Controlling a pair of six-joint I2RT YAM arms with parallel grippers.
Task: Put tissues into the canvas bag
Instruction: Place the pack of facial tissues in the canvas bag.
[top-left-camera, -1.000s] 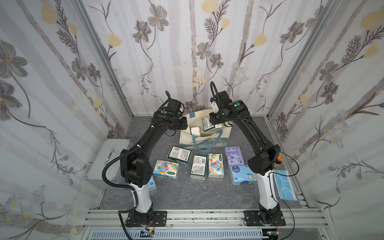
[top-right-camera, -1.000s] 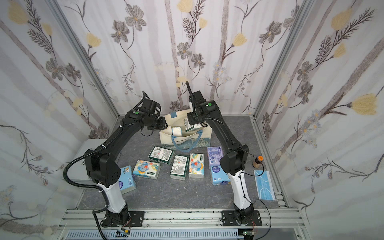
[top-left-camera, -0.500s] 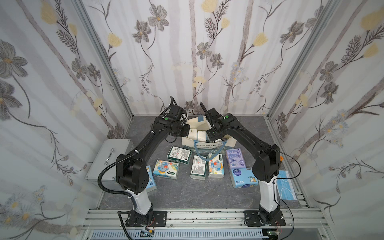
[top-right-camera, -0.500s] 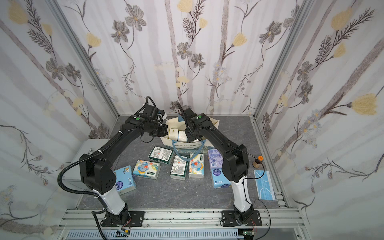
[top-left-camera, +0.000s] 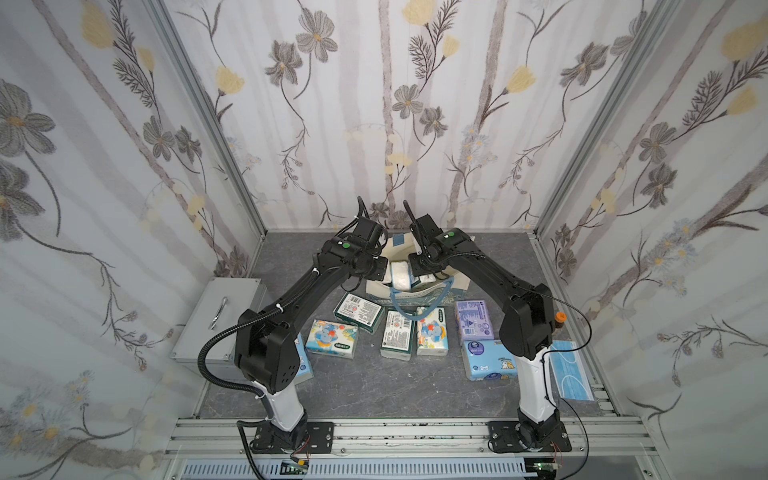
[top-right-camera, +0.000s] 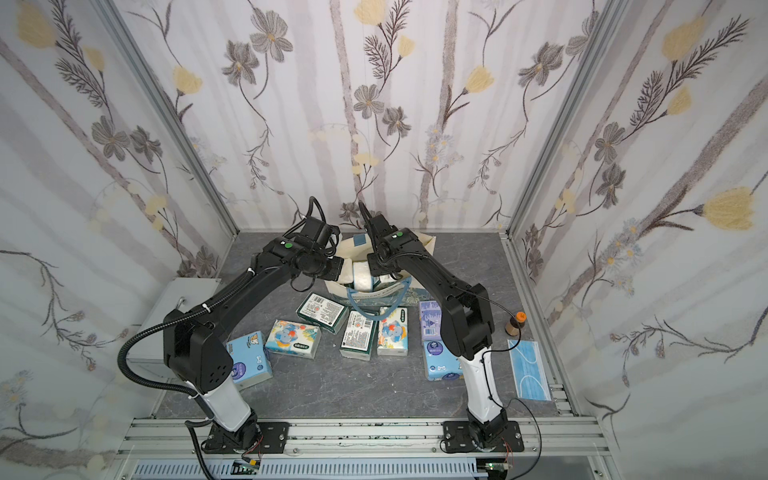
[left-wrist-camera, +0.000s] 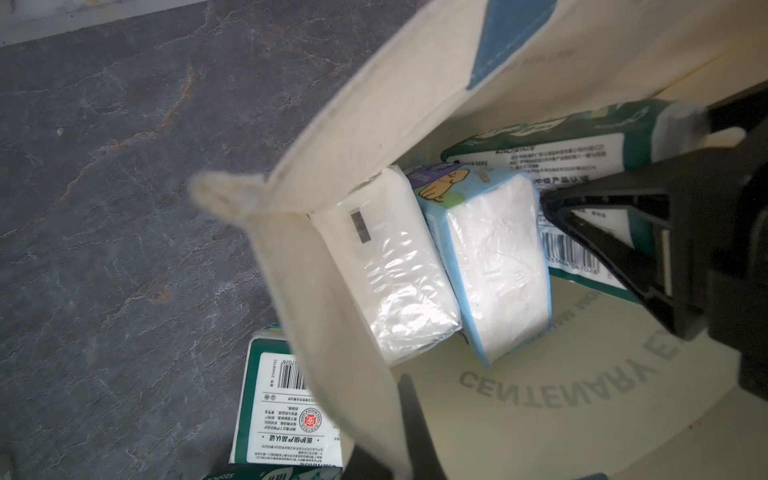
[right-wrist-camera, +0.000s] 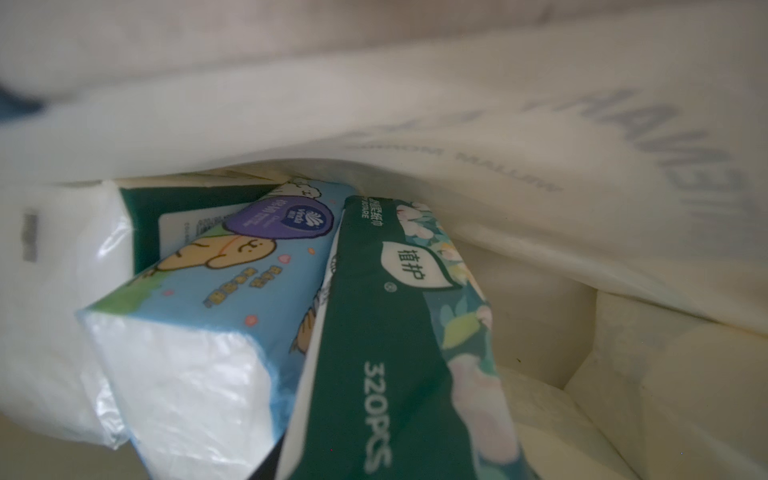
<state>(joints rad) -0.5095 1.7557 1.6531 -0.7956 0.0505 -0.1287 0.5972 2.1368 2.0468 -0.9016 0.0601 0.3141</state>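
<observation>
The cream canvas bag (left-wrist-camera: 365, 124), with blue strap handles and black lettering, is set on the grey stone-patterned surface (top-left-camera: 374, 390) with its mouth open. Three soft plastic-wrapped tissue packs are seen inside it. A white clear-wrapped pack (left-wrist-camera: 386, 270) is pressed against the bag's side wall, and a light blue cartoon pack (left-wrist-camera: 494, 266) is touching it. A dark green pack (left-wrist-camera: 540, 145) is lodged deeper in, beside the blue one.

The edge of the bag's side wall is pinched by the left hand (left-wrist-camera: 386, 444), which is clenched on the fabric. The right hand (top-left-camera: 419, 270) is placed inside the bag's mouth. The dark green pack is seen between its black fingers (left-wrist-camera: 602, 241), but whether it is gripped or released cannot be told.

On the bag's near side, toward the arm bases, seven more packs are laid flat:
- a green labelled pack (top-left-camera: 358, 311)
- a second green labelled pack (top-left-camera: 398, 334)
- a white elephant-print pack (top-left-camera: 432, 336)
- another elephant-print pack (top-left-camera: 332, 338)
- a lavender pack (top-left-camera: 473, 320)
- a pale blue pack (top-left-camera: 490, 359)
- a further pale blue pack (top-right-camera: 247, 361), partly hidden by the left arm

Well to the bag's left, a silver metal case (top-left-camera: 226, 316) is placed. Well to its right, a small brown bottle with an orange cap (top-right-camera: 515, 324) and a flat blue face mask (top-left-camera: 571, 370) are found.
</observation>
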